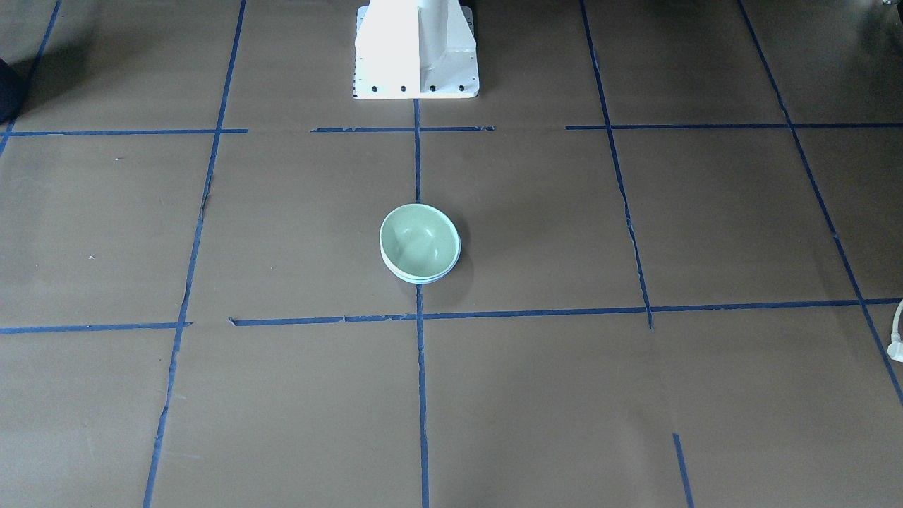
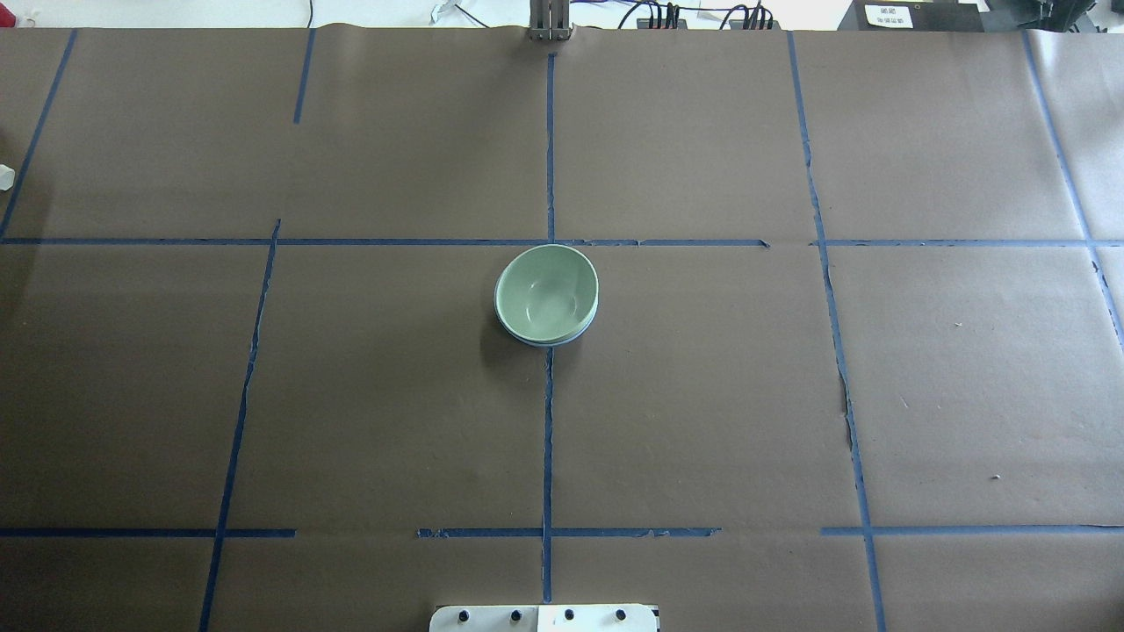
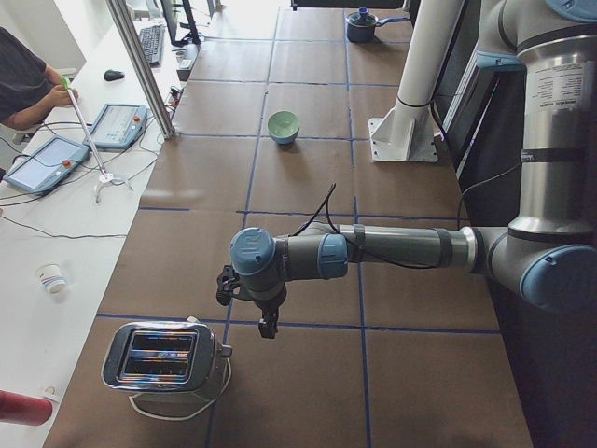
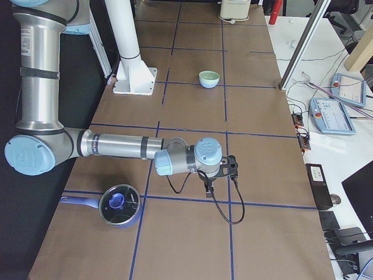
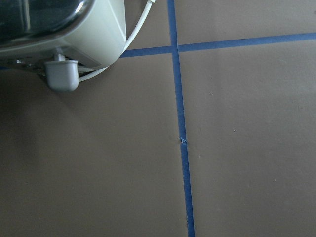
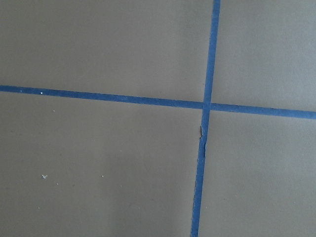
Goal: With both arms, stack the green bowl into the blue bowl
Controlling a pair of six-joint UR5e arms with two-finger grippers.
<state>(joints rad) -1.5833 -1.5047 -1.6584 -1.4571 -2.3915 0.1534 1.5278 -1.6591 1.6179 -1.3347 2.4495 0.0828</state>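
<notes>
In front of the white pedestal base (image 1: 416, 49), on the brown tabletop (image 1: 282, 212): green bowl (image 1: 420, 240) nested upright in blue bowl (image 1: 423, 279), only a thin blue rim showing. Far off to either side of the base: left gripper (image 3: 268, 324) above a toaster (image 3: 163, 355), right gripper (image 4: 208, 189) near a lidded pot (image 4: 119, 205); both grippers' jaws wide open.

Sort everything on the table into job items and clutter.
Job: green bowl, nested inside blue bowl; left gripper and right gripper, both far from the bowls.
Lying about: toaster; lidded saucepan.
</notes>
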